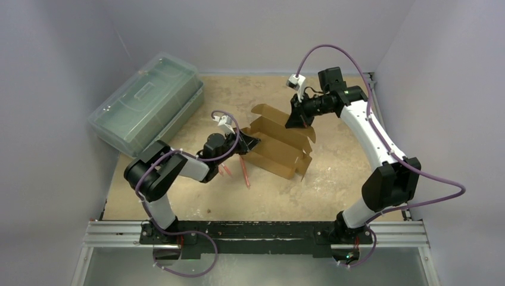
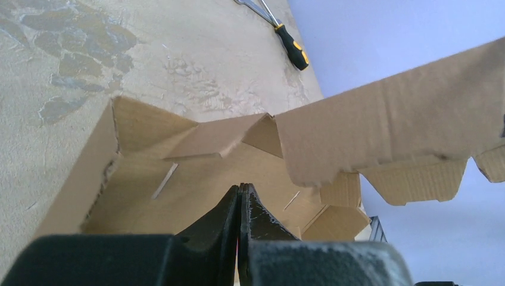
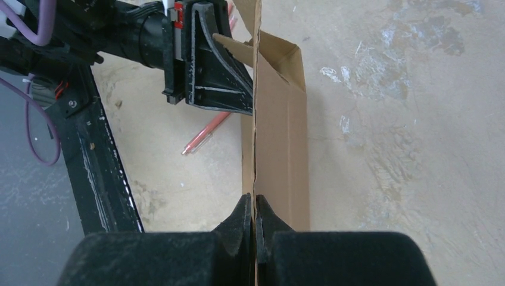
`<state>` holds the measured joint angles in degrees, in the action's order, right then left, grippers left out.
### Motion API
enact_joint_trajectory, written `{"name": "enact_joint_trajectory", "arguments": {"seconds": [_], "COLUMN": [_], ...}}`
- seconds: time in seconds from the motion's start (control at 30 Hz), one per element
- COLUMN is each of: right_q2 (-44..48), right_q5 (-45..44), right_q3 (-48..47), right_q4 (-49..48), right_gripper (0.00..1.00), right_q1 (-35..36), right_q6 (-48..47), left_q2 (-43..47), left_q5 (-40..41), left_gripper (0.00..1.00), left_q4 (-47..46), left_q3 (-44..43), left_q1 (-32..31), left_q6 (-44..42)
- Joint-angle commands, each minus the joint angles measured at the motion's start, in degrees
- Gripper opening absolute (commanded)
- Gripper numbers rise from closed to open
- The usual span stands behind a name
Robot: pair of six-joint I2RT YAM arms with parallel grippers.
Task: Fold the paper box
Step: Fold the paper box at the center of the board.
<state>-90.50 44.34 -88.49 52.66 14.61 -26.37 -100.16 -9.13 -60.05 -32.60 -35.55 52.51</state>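
Right fingers are fully closed on the edge of a raised flap of the paper box. The cardboard runs straight into the seam between them. Left fingers are also pressed together with no gap, tips at the near end of the carton, facing its open interior. The right wrist view shows them against that end of the box, but I can't tell whether cardboard is actually clamped between them.

Box sits mid-surface, partly erected: tray section down with its walls up, and a long tabbed panel tilted up over it on the right arm's side. Red pen lies just beside the box's near-left corner. Yellow-and-black screwdriver lies beyond the box, well apart. Translucent green plastic case sits far left, well apart from the box.
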Motion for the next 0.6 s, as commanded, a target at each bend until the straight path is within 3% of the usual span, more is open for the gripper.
{"name": "enact_joint_trajectory", "arguments": {"seconds": [0.0,0.3,0.43,0.57], "right_q2": [0.3,1.6,1.6,1.6], "right_q5": [2.7,-3.0,-0.6,0.7], "right_q3": [1.1,0.9,-0.9,-1.3], "right_q4": [-1.7,-3.0,-1.9,-0.4], "right_gripper": [0.0,0.0,0.0,0.0], "right_q1": [0.0,-1.4,-5.1,-6.0], "right_q6": [1.7,1.7,-0.1,-2.8], "left_q2": [-2.1,-1.5,7.5,19.5], "left_q5": [1.2,-3.1,-5.3,-4.7], "left_gripper": [0.0,0.0,0.01,0.11], "left_q4": [-6.0,-5.8,0.7,13.2], "left_q3": [-2.8,-4.7,1.6,7.1], "left_q1": [-0.2,0.0,0.8,2.3], "left_q6": [2.5,1.6,-2.3,-8.5]}}
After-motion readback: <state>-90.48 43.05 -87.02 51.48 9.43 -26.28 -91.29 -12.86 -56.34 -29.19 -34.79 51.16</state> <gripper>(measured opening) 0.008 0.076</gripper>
